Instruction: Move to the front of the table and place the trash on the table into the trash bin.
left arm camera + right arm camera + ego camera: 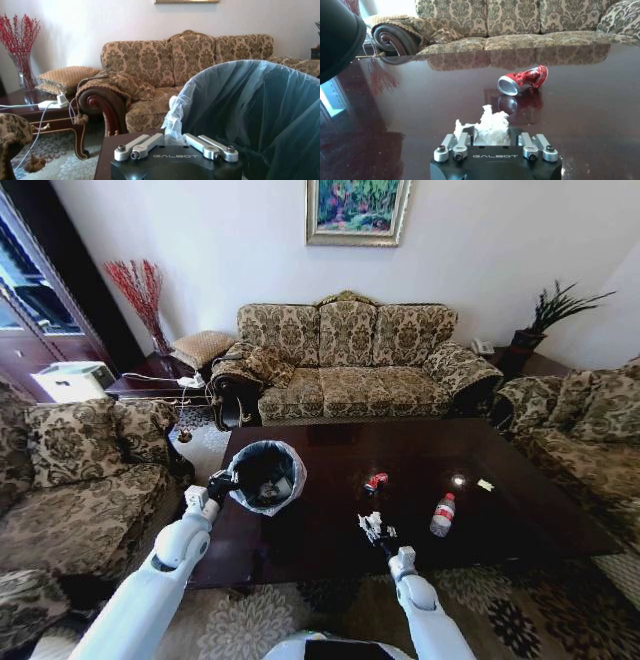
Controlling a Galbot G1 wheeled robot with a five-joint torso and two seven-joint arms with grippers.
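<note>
The robot faces the table (520, 515), a glossy dark brown top with a patterned sofa (350, 365) beyond it. The right gripper (490, 139) hovers low over the near part of the tabletop, its fingers closed on a crumpled white paper wad (489, 125). Just beyond it lies a crushed red can (524, 79) on its side, open end toward the gripper. Farther to the robot's right, a clear plastic bottle (442, 515) with a red cap lies on the table, and a tiny wrapper (486, 485) sits near the far right area. The left gripper (175, 144) pinches the plastic bag folded over the rim of the trash bin (264, 476), which it holds tilted above the table's left side.
</note>
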